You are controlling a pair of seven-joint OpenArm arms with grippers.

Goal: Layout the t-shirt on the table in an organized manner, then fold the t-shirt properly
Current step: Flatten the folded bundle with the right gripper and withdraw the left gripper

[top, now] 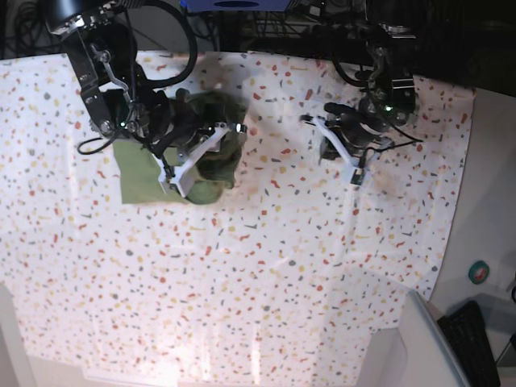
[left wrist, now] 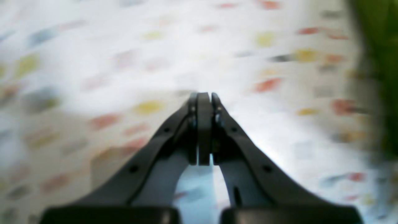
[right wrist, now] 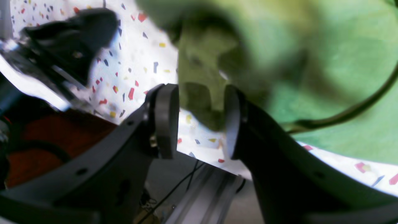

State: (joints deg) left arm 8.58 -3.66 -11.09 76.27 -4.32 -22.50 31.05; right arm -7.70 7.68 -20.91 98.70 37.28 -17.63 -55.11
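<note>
t-shirt: olive-green t-shirt [top: 173, 157], bunched in a crumpled heap on the table's far left part in the base view; a flatter part spreads toward the left edge of the heap [right wrist: 335, 62].
table: white flecked cloth [top: 258, 274], bare in front of the shirt and over the right half [left wrist: 124, 62].
right claw: right claw [right wrist: 199, 121] sits over the shirt heap [top: 197, 153]; jaws stand partly apart, a fold of green cloth hangs in the gap; can't tell if the pads actually press it.
left claw: left claw [left wrist: 204, 99], jaws pressed flat together, nothing between them; over bare table, well apart from the shirt [top: 343, 145]. Wrist view is motion-blurred; a strip of green shows at its right edge [left wrist: 382, 62].
off-table: plain grey-white surface [top: 484, 210] past the cloth's right edge.
</note>
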